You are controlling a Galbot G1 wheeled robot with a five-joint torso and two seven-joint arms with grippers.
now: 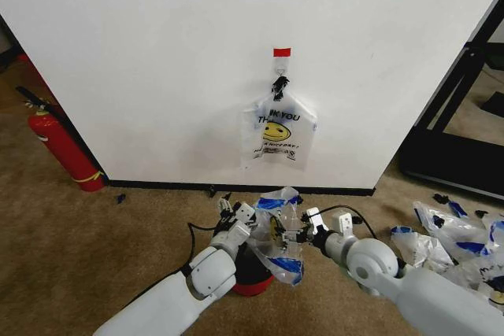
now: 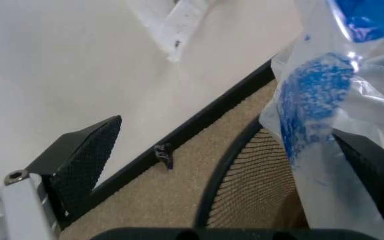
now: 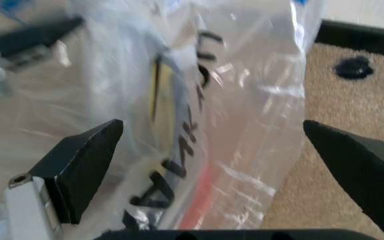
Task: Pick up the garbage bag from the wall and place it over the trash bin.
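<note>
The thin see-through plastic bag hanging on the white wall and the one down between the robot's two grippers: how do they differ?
The thin translucent bag on the wall hangs flat from a black clip under a red tape patch, its yellow smiley facing out; the garbage bag by the small red-based trash bin is crumpled and bunched. The wall bag is untouched; the garbage bag sits between the open left gripper and open right gripper. Both carry black lettering.

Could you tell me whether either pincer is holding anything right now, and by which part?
Nothing is gripped: the left pincer and right pincer are both open, the garbage bag hanging on a finger of the left one.
</note>
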